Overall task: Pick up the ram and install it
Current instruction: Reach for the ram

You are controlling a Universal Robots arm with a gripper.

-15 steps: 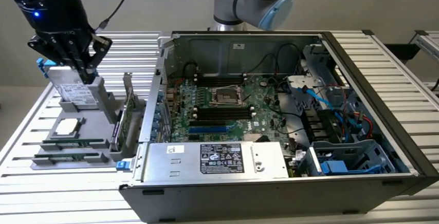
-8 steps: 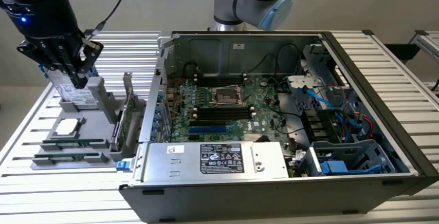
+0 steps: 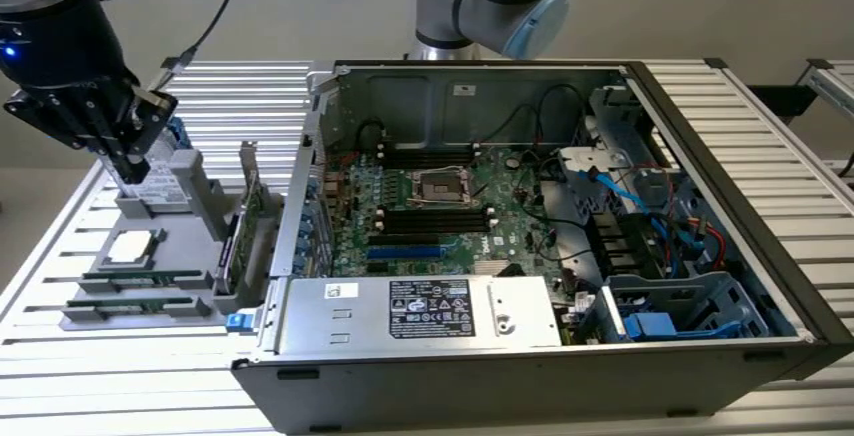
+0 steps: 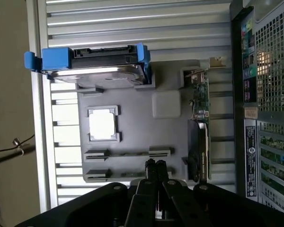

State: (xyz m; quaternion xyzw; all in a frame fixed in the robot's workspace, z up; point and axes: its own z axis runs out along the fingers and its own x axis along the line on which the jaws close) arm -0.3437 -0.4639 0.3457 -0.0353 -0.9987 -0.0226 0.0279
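Two ram sticks stand on edge in holders at the front of a grey fixture tray (image 3: pixel 180 256): one ram stick (image 3: pixel 140 278) and a second (image 3: pixel 127 306) in front of it. In the wrist view the ram (image 4: pixel 128 153) shows as a thin line between two holders. My gripper (image 3: pixel 134 174) hangs high above the tray's middle part, well clear of the ram. Its fingers (image 4: pixel 150 166) are shut together with nothing between them.
The tray also carries a hard drive in a blue bracket (image 4: pixel 94 66), a CPU (image 4: pixel 103 125) and an upright green expansion card (image 4: pixel 203 132). To the exterior view's right lies the open PC case (image 3: pixel 747 286), its motherboard (image 3: pixel 467 206) showing long black slots (image 3: pixel 434 218).
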